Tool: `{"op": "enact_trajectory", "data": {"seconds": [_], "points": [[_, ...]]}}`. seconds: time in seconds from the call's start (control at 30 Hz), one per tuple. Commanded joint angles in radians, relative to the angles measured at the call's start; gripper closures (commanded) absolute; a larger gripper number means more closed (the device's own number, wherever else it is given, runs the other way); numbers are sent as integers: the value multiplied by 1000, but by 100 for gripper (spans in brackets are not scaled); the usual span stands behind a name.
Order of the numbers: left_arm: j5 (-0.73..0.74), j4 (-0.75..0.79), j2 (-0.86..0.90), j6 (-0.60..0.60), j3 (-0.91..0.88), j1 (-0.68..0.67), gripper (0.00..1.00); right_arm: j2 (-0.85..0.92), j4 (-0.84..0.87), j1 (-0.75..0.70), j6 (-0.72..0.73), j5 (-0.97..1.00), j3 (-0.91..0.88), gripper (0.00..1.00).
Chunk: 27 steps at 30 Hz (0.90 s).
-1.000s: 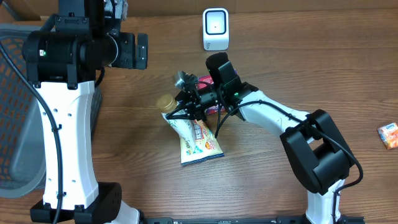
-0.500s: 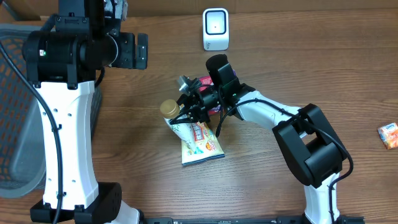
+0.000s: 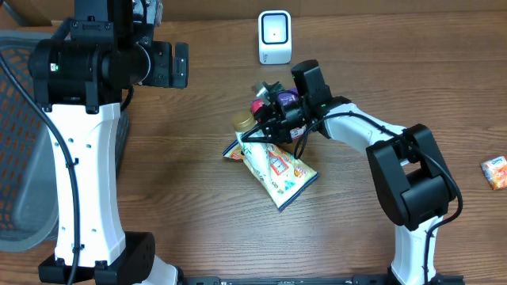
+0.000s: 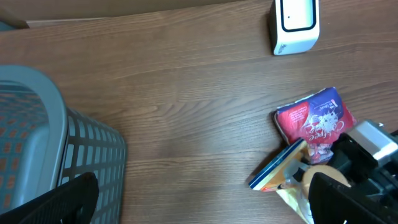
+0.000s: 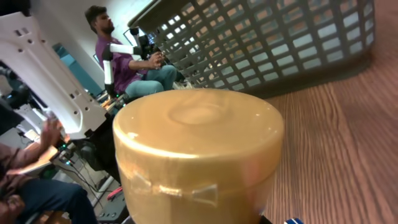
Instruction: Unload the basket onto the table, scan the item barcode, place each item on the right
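My right gripper [image 3: 255,128] is closed on the neck of the white bottle [image 3: 279,172], just under its gold cap [image 5: 199,143]. I hold it there because the neck is the narrow part of a stiff bottle. The cap fills my right wrist view, so I cannot see my own fingers there; the overhead view shows them at the neck.

The bottle is in front of the scanner [image 3: 275,36], on the side toward my bases and apart from it. Its body trails away from the scanner, slanting toward my right base. I can make out no barcode, so I judge the bottle needs lifting and turning before the scanner's window can read it.

A red packet [image 4: 314,121] lies between the scanner and the bottle, partly under my right wrist. It may drag along if I slide instead of lift.

My left gripper [image 4: 199,208] hangs wide open and empty, well off to the scanner's left beside the grey basket [image 4: 37,143], out of the way.
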Motion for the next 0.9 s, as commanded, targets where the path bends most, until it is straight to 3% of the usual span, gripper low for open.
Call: {"op": "enact_trajectory", "data": {"seconds": [0.0,0.17,0.37,0.57,0.73,0.87], "points": [[-5,4,9,13,8,2,0,10,9,11,-99,-54,6,82],[-34,29,9,13,8,2,0,10,19,16,-99,-63,6,82],[98,65,9,9,8,2,0,10,31,15,-99,-88,6,82],[118,55,9,7,8,2,0,10,27,14,-99,-87,6,82],[296,-24,9,102,-7,2,0,10,23,-1,-98,-88,6,82],[325,-28,9,106,-65,2,0,10,20,-15,-94,-88,6,82]]}}
